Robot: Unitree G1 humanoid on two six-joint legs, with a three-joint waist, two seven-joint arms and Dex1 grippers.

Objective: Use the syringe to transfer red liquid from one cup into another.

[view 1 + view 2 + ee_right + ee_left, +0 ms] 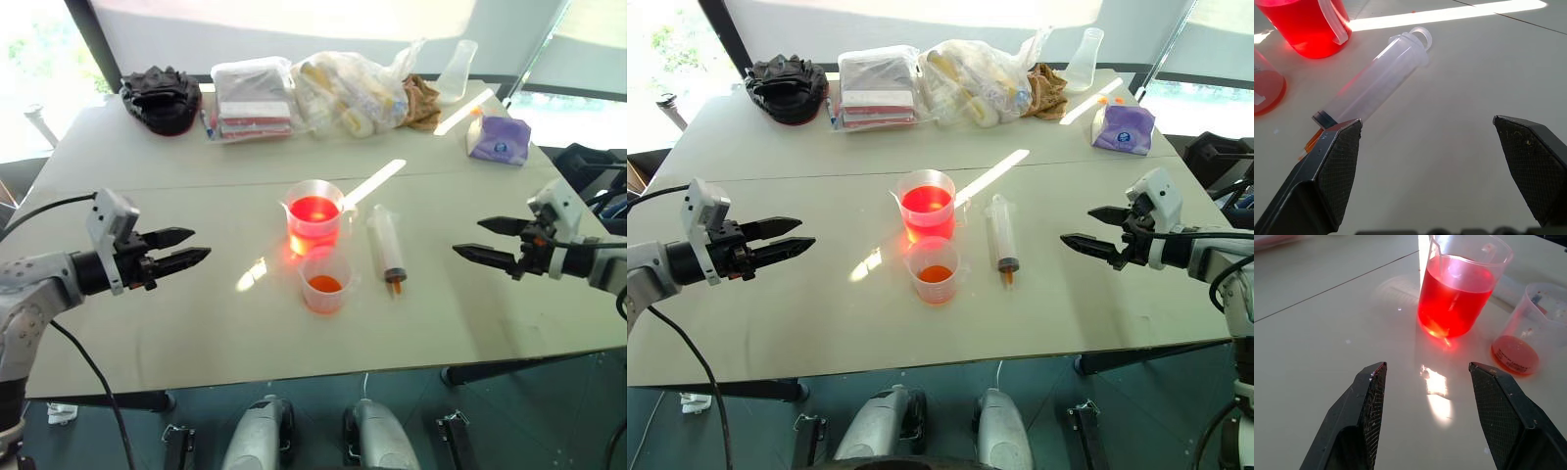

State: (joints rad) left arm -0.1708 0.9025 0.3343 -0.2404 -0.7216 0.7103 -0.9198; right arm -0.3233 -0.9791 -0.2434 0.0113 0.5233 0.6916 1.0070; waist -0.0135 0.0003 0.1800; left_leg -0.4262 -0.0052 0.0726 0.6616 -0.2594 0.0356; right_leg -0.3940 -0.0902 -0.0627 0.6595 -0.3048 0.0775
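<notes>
I have both hands apart and empty: the left hand point(191, 248) and right hand point(477, 241) hover over bare desk point(147, 323), well clear of the middle. There the syringe point(386, 247) lies flat just beside the beaker point(314, 217) of red liquid point(313, 211) and the shorter cup point(325, 279), far from the desk's edges.

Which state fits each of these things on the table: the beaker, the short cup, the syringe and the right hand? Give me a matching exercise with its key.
1. beaker
2. short cup
3. syringe
4. right hand

A. lying flat on the table
B. open, holding nothing
C. more than half full of red liquid
D. only a shallow layer of red liquid

Pairs: 1-C, 2-D, 3-A, 4-B
</notes>
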